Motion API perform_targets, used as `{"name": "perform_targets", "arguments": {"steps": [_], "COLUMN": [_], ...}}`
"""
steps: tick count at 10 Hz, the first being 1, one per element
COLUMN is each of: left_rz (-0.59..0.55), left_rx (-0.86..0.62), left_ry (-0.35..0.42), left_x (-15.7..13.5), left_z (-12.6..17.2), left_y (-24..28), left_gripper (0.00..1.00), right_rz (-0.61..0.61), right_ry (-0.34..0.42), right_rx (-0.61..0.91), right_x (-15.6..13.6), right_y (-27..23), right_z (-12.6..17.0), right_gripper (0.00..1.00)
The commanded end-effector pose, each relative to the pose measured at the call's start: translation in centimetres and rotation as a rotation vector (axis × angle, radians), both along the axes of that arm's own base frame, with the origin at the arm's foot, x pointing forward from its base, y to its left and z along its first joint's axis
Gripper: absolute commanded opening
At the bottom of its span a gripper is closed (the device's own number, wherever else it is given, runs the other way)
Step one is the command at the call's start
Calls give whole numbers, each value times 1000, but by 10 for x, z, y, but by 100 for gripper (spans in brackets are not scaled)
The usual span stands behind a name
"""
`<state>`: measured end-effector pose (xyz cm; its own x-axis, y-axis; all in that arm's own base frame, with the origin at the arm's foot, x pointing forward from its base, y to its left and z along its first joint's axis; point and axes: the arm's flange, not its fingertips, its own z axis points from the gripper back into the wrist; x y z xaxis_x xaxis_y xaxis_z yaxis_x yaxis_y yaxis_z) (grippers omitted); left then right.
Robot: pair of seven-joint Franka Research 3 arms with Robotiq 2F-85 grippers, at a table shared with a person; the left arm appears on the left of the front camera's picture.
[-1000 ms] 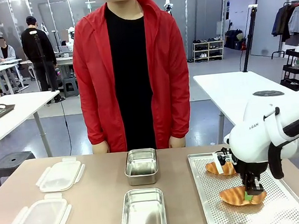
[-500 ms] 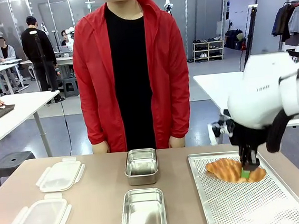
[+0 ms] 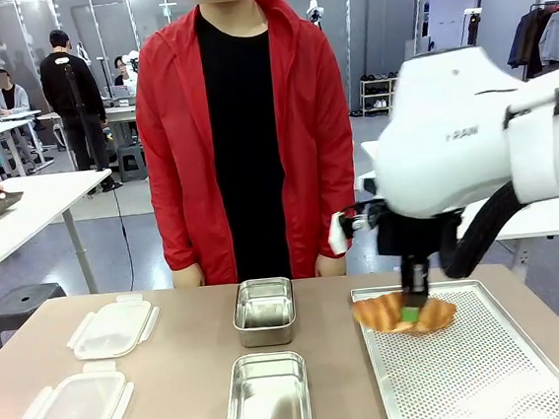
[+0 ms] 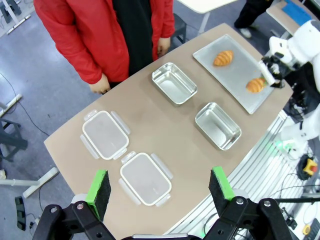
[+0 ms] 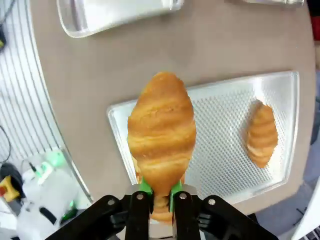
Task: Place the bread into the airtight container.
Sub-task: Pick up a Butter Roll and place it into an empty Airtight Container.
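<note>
Front view: I am carrying the croissant (image 3: pixel 405 313) in my right fingers (image 3: pixel 409 310), above the far left corner of the tray (image 3: pixel 493 372) at the desk's right edge.
Right fingers: pinching the croissant across its middle.
Left fingers (image 4: pixel 159 189): hanging spread and empty, high over the desk.
Targets: near container (image 3: pixel 267 399) and far container (image 3: pixel 263 305), both open at mid-desk.
Risk: I am gripping soft, flaky pastry narrowly; it could tear or swing loose and drop short.
</note>
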<state>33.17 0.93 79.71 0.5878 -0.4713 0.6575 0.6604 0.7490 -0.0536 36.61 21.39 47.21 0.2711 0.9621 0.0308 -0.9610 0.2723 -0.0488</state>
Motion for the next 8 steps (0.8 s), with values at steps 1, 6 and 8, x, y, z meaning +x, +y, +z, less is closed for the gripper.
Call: {"name": "perform_targets", "arguments": {"steps": [1,6,8], "left_rz": [-11,-11,-11], "left_rx": [-6,-6,-6], "left_ry": [-3,-3,-3], "left_x": [-2,-2,-2], "left_z": [1,1,1], "left_y": [-1,-1,-1], "left_gripper": [100,100,100], "right_rz": [-48,-83,-145], "right_ry": [-25,-54,-65], "right_rx": [31,71,78], "right_x": [0,-18,-22], "right_y": [65,156,157], "right_z": [-15,-57,-56], "right_gripper": [7,7,7]}}
